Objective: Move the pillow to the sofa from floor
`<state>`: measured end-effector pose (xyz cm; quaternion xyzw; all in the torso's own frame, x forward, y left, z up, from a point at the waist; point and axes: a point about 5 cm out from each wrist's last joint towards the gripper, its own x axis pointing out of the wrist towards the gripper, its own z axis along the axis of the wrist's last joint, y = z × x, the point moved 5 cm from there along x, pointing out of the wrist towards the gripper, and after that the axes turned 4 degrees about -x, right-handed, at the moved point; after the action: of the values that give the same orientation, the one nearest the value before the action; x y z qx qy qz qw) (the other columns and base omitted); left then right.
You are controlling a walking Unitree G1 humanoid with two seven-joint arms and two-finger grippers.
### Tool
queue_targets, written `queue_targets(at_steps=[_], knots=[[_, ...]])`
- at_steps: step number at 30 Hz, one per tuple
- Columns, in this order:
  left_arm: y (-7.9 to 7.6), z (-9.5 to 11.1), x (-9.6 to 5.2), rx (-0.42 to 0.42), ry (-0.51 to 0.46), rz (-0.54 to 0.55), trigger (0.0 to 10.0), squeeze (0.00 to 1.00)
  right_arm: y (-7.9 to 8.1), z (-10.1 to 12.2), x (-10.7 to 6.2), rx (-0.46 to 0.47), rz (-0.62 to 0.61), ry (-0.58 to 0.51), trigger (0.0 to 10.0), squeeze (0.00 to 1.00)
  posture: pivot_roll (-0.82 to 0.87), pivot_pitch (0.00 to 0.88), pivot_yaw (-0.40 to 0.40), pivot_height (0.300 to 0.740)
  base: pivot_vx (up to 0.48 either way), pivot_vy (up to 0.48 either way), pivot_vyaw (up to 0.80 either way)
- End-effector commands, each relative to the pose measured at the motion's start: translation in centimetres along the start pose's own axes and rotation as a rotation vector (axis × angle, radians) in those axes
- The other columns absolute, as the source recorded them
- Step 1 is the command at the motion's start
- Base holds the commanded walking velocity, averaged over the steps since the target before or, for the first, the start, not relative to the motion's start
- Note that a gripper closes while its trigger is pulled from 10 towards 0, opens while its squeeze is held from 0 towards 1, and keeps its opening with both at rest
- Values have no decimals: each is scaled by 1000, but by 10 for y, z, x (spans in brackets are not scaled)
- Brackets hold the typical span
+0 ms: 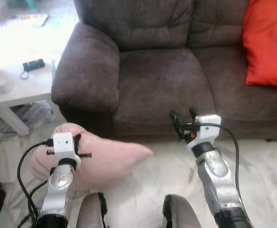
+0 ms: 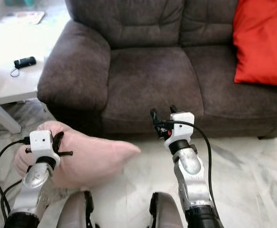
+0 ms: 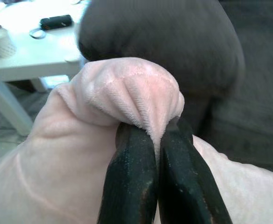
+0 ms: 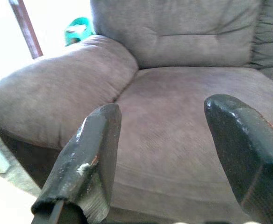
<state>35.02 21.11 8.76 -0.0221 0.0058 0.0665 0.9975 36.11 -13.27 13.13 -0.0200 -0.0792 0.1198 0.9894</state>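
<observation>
Pinched tight on a bunched fold of the soft pale pink plush pillow (image 3: pixel 104 107), the left claw (image 3: pixel 153 135) has its two black fingers (image 3: pixel 132 186) pressed together with the fabric squeezed between their tips, as the left wrist view shows plainly. From the head views the pillow lies low in front of the dark brown fabric sofa (image 1: pixel 162 80), by the foot of its rounded armrest (image 1: pixel 86 71) on the robot's left, over the pale marbled stone floor (image 1: pixel 257 166); whether its underside touches the floor cannot be told, since the left arm covers part of it. One tapered corner of the pillow points toward the middle of the floor. The right claw (image 1: pixel 183 118) hovers in the air just in front of the sofa's front edge, its two black fingers (image 4: pixel 87 163) spread well apart with nothing between them, and the right wrist view looks past them at the seat cushion and armrest. On the far right seat of the sofa a bright orange-red square cushion (image 1: pixel 269 42) leans against the backrest. Beside the armrest stands a white low desk (image 1: pixel 20 71) carrying a small black device with a cord (image 1: pixel 33 65) and a small white cup (image 3: pixel 1 42).
</observation>
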Motion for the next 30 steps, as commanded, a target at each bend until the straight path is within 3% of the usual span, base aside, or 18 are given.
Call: queue_targets(at_steps=[1,7,24,30], knots=[[2,34,4,13,-119,-5,10000,0,1,4,3,3,6,-16,10000,0,34,86,-10,703,0,0,0],[-1,41,5,10,-133,-16,10000,0,1,4,4,6,5,-19,10000,0,35,84,-9,740,0,0,0],[-8,55,5,5,-159,-54,10000,0,4,3,5,14,6,-20,10000,0,43,77,-8,740,0,0,0],[-18,62,3,0,-164,-114,10000,0,6,-9,5,-1,33,36,10000,0,46,68,-6,740,0,0,0]])
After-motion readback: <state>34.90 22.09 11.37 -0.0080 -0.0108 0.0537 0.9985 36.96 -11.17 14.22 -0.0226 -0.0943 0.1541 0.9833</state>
